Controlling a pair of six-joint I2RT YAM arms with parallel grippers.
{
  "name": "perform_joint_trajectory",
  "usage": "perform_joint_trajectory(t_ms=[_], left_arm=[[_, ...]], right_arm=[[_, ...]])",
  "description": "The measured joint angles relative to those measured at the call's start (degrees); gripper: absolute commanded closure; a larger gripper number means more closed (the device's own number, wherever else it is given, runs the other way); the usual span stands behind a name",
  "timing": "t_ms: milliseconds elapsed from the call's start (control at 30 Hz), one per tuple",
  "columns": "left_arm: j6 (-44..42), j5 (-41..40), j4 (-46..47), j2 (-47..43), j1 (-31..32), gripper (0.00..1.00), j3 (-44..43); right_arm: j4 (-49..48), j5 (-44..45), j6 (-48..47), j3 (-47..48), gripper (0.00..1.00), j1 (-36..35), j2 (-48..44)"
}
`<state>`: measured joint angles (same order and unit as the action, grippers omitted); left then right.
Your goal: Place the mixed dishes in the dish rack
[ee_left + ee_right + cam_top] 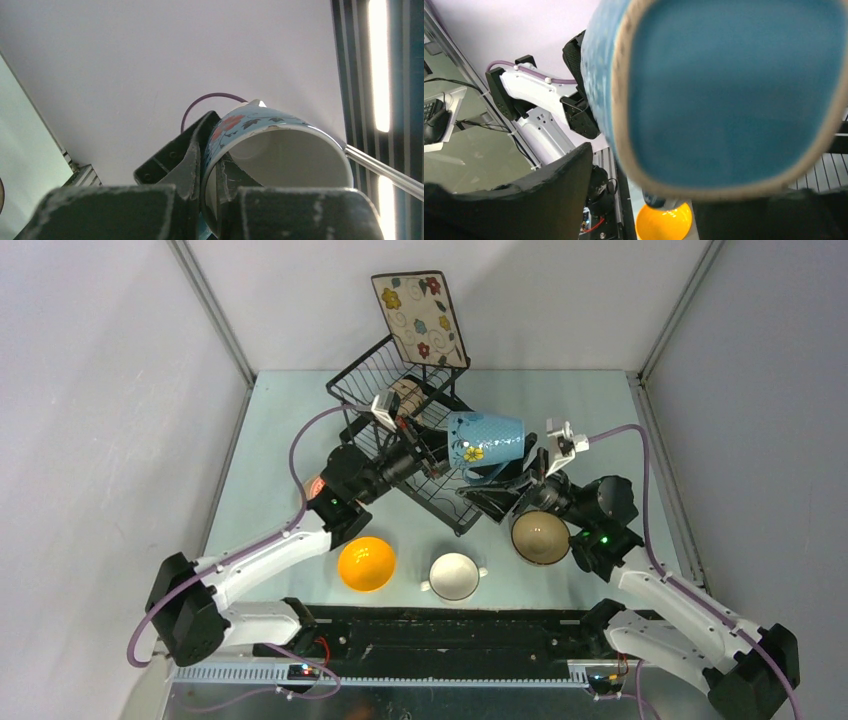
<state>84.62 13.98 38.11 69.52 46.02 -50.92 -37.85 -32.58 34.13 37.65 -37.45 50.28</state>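
Blue catches the eye first: the blue mug [487,438] hangs on its side in the air between both claws. The left claw [207,195] is clamped on its rim, one finger inside the mouth and the other against the flowered outer wall. The right claw [641,192] sits under the mug's handle side with its fingers apart, the mug's base looming just ahead of them; whether they touch it I cannot tell.

The dish rack [400,380] lies beneath and beyond the left claw, with the square cream floral plate [420,318] leaning at its far end. On the table [280,440], in front of the claws, sit the orange-yellow bowl [366,563], the white two-handled bowl [454,575] and, beside the right wrist, the tan bowl [540,537].
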Motion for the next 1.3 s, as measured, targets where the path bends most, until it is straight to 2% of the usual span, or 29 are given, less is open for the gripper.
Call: perform_joint_trajectory(t_ms=[267,367,400,500,567,767,900,1033,1300], left_arm=[[-0.17,0.0,-0.07,0.22,1.62,1.0,-0.48],[-0.35,-0.17,0.48,0.22,1.7,1.0,-0.46],[-0.33,-0.24,0.52,0.17,1.73,1.0,-0.44],[-0.39,-0.59,1.2,0.17,1.84,1.0,-0.28],[-0.33,-1.14,2.45,0.11,1.88,0.95,0.48],[-1.49,-3.34,6.4,-0.68,2.03,0.53,4.04],[-5.11,-4.42,3.43,-3.78,1.64,0.36,5.51],[-9.77,-6.97,-5.01,-11.32,-0.59,0.28,7.41],[-23.5,-21.99,-28.96,-30.34,-3.76,0.25,9.4]], right_arm=[[-0.42,1.75,1.66,0.55,0.82,-0.02,0.44],[-0.83,1.92,3.34,0.57,0.91,-0.04,0.42],[-0.98,1.92,3.8,0.57,0.99,-0.04,0.44],[-1.75,1.95,4.98,0.57,1.0,-0.04,0.76],[-2.29,1.73,5.46,0.57,1.0,-0.04,1.2],[-1.73,1.77,6.86,0.57,1.0,-0.17,1.95],[0.63,4.22,6.64,0.57,1.0,0.11,0.94],[8.15,8.44,2.56,1.36,1.0,0.61,-1.75],[28.02,21.86,-9.99,7.67,1.0,1.46,0.24]])
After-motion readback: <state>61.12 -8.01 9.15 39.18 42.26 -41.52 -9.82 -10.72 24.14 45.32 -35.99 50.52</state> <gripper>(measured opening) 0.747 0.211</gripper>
